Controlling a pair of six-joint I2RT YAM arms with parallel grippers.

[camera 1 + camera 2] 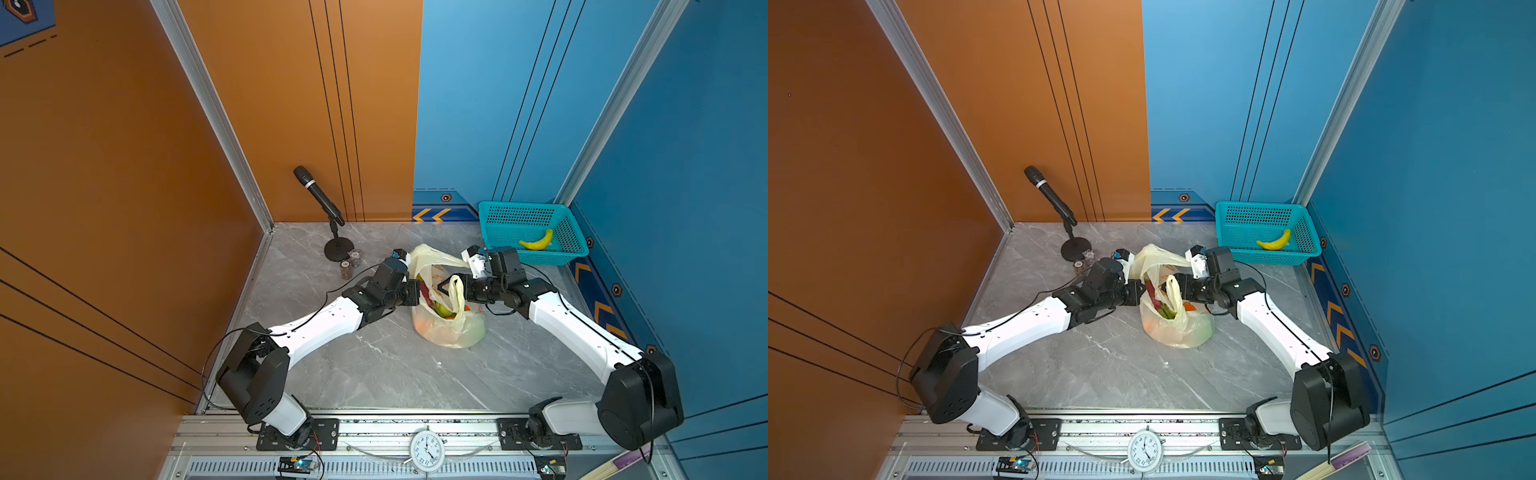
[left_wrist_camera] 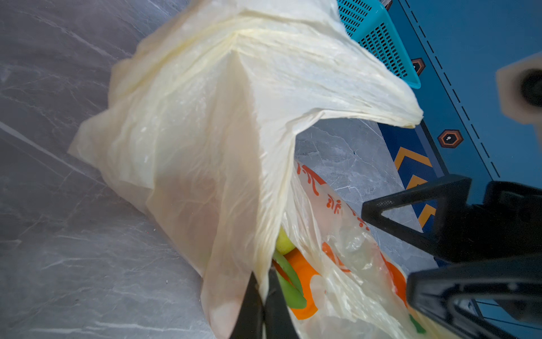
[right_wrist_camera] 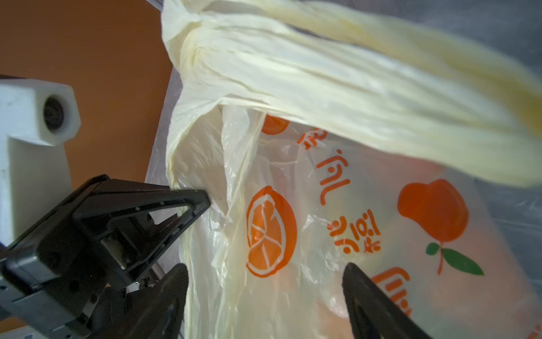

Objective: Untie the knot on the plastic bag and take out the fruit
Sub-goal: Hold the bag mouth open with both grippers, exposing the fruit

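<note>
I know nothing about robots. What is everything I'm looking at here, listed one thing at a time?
plastic bag: one, pale yellow, see-through with orange print, middle of the table.
fruit: several, orange, green, yellow and red, inside the bag; exact count hidden.
basket: one, teal, far right corner.
banana: one, yellow, lying in the basket.
microphone: one, black, on a round stand, far left.
jars: two, small, beside the stand's base.
clock: one, white, on the front rail.
table: one, grey marble.
left gripper: one, black, shut on the bag's film.
right gripper: one, black, open beside the bag's printed side.
</note>
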